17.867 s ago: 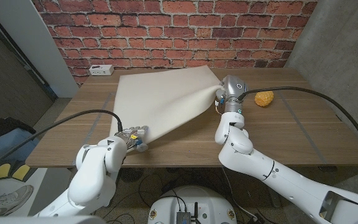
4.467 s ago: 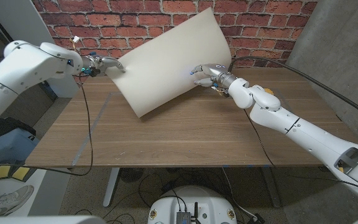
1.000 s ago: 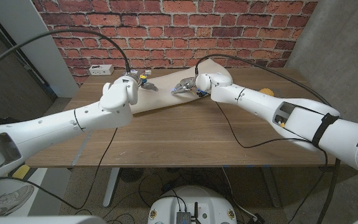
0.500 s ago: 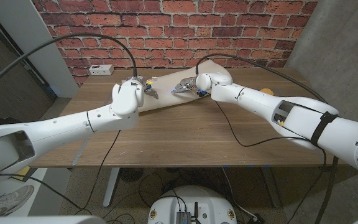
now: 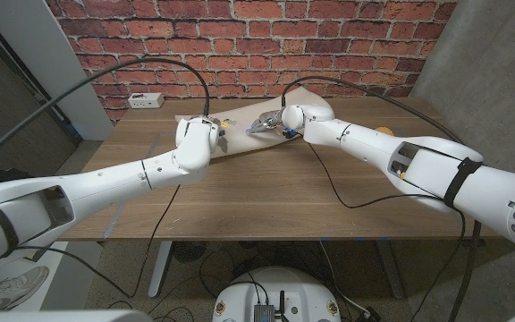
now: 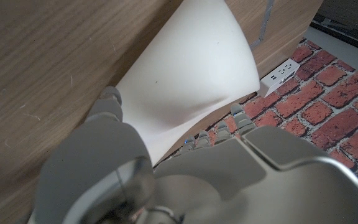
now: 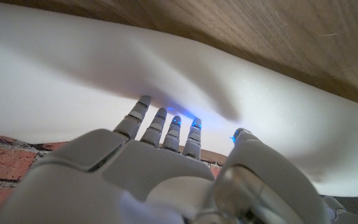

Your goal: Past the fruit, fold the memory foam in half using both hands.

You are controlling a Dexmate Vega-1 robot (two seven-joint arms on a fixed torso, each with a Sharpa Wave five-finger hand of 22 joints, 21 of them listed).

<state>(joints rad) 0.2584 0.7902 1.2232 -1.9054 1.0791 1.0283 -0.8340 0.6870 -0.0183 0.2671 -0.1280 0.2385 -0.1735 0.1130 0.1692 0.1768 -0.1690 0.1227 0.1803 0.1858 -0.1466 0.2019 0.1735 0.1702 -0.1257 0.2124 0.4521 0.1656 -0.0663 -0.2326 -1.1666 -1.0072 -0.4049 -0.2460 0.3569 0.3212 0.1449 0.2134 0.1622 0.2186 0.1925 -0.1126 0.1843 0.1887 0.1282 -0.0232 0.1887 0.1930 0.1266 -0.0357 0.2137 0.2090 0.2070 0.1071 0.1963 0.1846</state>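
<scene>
The cream memory foam [image 5: 244,139] lies folded and low on the far part of the wooden table [image 5: 266,192]. My left hand [image 5: 211,128] is at its left end; in the left wrist view the foam [image 6: 191,87] passes between the thumb and the fingers [image 6: 225,127] of that hand [image 6: 166,174]. My right hand [image 5: 267,122] is on the foam's middle; in the right wrist view its fingertips [image 7: 166,121] and thumb press into the foam [image 7: 166,62]. A yellow-orange fruit [image 5: 382,131] peeks from behind my right arm.
A white power strip [image 5: 143,99] lies at the table's far left corner, also the power strip [image 6: 281,71] in the left wrist view. A brick wall [image 5: 240,36] stands close behind the table. Black cables arc over both arms.
My left arm has swung to the right, bringing its hand closer along the foam toward the right hand. The right hand has moved lower. The foam still lies low on the table.
</scene>
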